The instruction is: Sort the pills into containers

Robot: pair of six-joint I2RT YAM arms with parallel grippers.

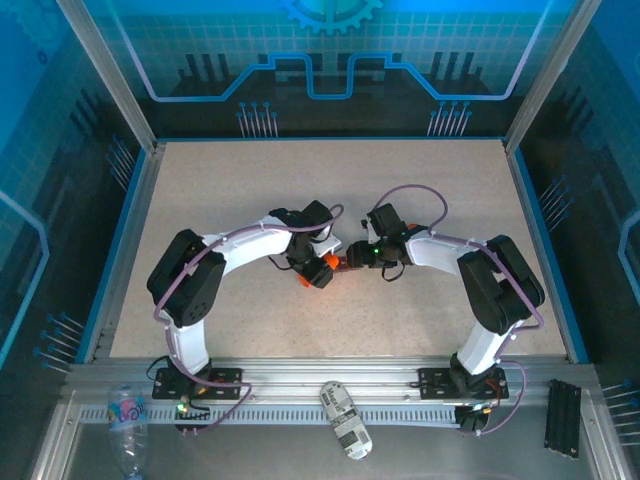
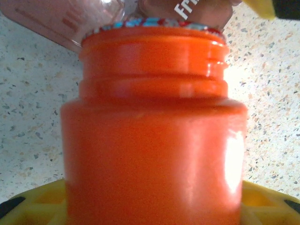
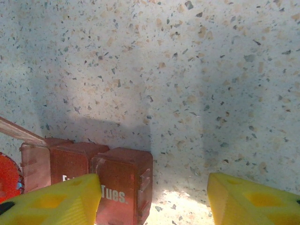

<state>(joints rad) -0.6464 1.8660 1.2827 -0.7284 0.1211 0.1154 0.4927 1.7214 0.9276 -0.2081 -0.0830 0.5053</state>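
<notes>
1. Two things meet at mid-table. The left gripper (image 1: 316,270) is clamped on a bright orange plastic pill bottle (image 2: 154,140), with its yellow fingers (image 2: 35,206) flanking the base. The bottle's bare threaded neck points at a small dark red-brown translucent plastic box (image 3: 123,180) of day-marked wells.
2. The right gripper (image 3: 154,201) has its jaws apart. The box sits on the speckled table (image 3: 197,70) just beside one finger, perhaps touching it, and bare table shows between the box and the other yellow finger (image 3: 253,199). I judge that nothing is gripped there.
3. Blue, red and white flecks (image 2: 150,22) line the bottle's rim. They may be pills, but the view is too close to tell.
4. The step in hand, as I read it, is to tip pills from the bottle into an open well. A clear lid (image 3: 18,131) stands raised at the end of the box nearest the bottle, so aim there and not at the well marked "Tues.".
5. Tilt slowly, since pills would likely rush out together and scatter on the smooth table.
6. Brace the light box with the right gripper before pouring, or the bottle's lip could shove it aside.
</notes>
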